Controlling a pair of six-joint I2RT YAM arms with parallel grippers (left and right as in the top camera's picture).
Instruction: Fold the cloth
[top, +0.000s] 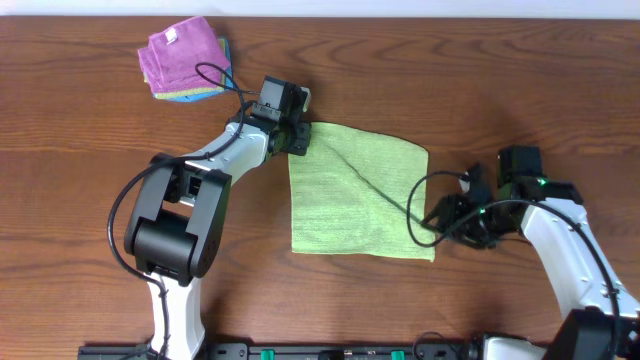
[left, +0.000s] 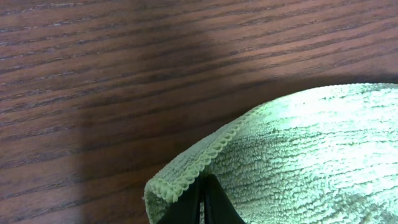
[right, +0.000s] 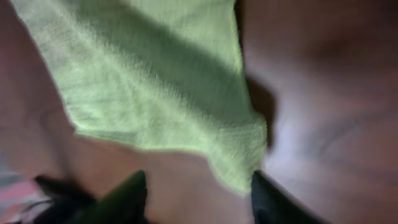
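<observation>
Far left, the purple cloth pile (top: 183, 57) sits well apart and is not our concern. Our left gripper (top: 297, 138) is clamped tight on the far-left corner of the cloth (top: 360, 195), which lies spread flat mid-table. Our right gripper (top: 452, 222) stands open and holds nothing, with the near-right corner just ahead of its fingers (right: 132, 194). We judge the fold barely begun. Next, the right must pinch the far-right corner cleanly before either arm lifts.
</observation>
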